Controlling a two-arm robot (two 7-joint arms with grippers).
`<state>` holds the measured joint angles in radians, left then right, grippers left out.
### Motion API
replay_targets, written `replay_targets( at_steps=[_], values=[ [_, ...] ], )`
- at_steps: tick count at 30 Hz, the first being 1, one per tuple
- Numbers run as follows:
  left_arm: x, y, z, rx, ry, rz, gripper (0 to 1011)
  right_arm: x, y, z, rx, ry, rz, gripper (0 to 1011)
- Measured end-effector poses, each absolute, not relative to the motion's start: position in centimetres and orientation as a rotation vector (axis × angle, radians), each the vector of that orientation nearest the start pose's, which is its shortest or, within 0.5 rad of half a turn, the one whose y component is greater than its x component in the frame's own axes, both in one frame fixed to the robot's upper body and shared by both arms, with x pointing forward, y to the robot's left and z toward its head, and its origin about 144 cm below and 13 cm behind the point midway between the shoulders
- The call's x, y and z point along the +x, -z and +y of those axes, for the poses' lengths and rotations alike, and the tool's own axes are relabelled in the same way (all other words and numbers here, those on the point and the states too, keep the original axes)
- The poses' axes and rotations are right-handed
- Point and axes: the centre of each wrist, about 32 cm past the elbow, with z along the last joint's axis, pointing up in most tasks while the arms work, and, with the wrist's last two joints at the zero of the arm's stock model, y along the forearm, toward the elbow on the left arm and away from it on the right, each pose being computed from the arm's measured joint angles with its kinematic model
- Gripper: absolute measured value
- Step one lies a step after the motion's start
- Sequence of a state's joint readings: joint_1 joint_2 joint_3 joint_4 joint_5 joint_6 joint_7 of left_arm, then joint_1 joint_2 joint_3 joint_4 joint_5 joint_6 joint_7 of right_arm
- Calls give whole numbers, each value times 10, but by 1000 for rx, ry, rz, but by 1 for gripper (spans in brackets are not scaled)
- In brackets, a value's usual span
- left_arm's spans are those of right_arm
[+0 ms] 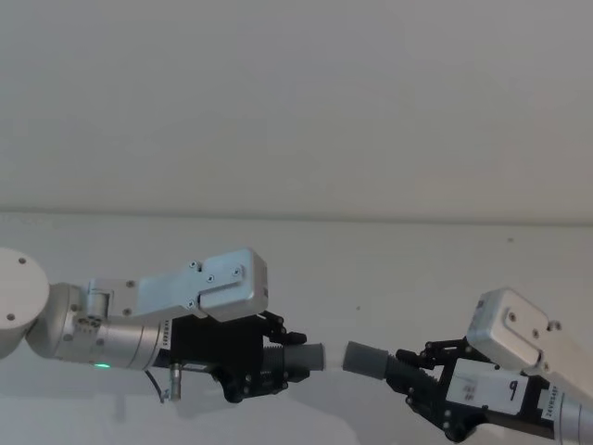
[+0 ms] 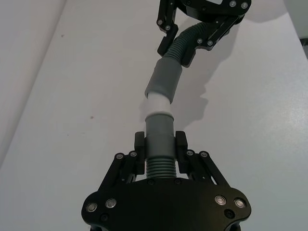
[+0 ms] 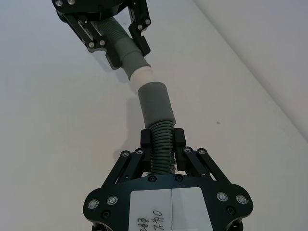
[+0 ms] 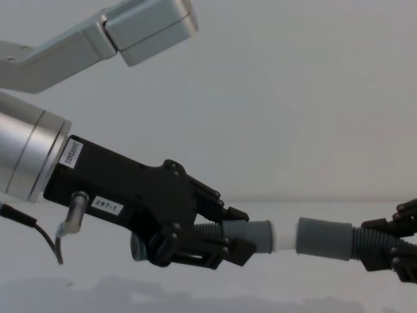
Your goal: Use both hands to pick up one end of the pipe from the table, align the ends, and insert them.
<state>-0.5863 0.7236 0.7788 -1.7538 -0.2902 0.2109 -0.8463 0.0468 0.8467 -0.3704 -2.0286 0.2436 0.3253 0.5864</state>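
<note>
Gripping the pipe (image 2: 160, 166) at one cuff and behind the other, left gripper (image 2: 160, 147) and right gripper (image 3: 162, 144) hold ends apart; chest view reveals white tip (image 4: 285, 237) facing plain cuff (image 4: 324, 238).

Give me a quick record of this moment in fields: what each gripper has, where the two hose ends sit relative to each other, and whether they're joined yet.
left gripper: shut on the rear of the white-tipped cuff
right gripper: shut on the ribbed hose behind the plain cuff
ends: held above the table, facing each other, nearly in line
gap: white tip at the plain cuff's mouth; chest view shows a small gap
joined: not yet inserted
</note>
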Motion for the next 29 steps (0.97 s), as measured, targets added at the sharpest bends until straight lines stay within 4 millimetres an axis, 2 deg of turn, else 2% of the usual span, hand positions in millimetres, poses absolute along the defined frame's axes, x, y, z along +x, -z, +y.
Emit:
replay_targets(
  at_steps=[29],
  values=[
    [510,-1291,214,538,-89,-331,355,420,-1265,-277,-538,479,-229,265]
  ],
)
